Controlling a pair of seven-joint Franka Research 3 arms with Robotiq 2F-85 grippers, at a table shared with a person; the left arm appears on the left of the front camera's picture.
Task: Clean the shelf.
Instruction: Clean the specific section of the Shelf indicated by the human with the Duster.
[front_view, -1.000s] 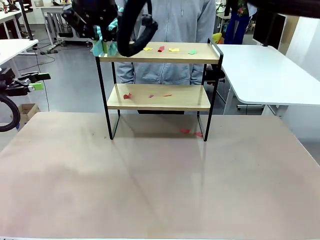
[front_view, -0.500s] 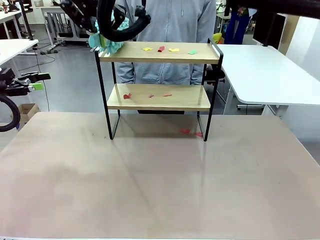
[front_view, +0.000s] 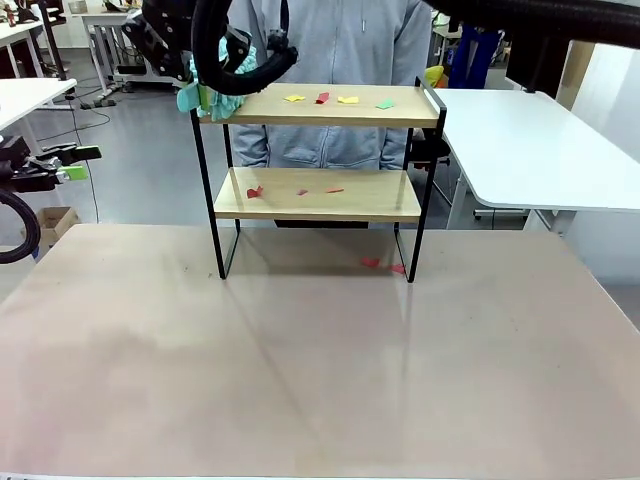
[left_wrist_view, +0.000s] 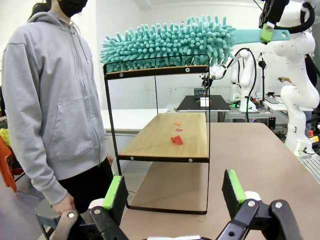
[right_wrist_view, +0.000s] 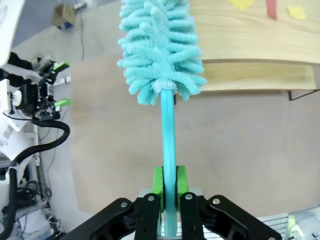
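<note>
A two-tier shelf (front_view: 318, 160) of light wood boards in a thin black frame stands at the far middle of the desk (front_view: 320, 380), directly in front of a person (front_view: 340, 60) in a grey hooded top who waits on the far side. The right tool (right_wrist_view: 169, 187) is clamped on the slim handle (right_wrist_view: 168, 130) of a fluffy teal duster (right_wrist_view: 160, 50), its green pads pressed to either side of the stick. The duster's head sits at the left end of the top board (front_view: 400, 115), and seen from the left wrist its bristles lie along that board. Paper scraps (front_view: 322, 98) in yellow, red and green are scattered on the top board toward its middle and right, apart from the duster. A few red bits (front_view: 255, 191) lie on the lower board (front_view: 370, 205), and two more (front_view: 372, 262) sit on the desk near the shelf's right front leg. The left tool (left_wrist_view: 175, 192) hangs off to the left side of the desk, well apart from the shelf, jaws spread wide and holding nothing, pointed at the shelf's end.
</note>
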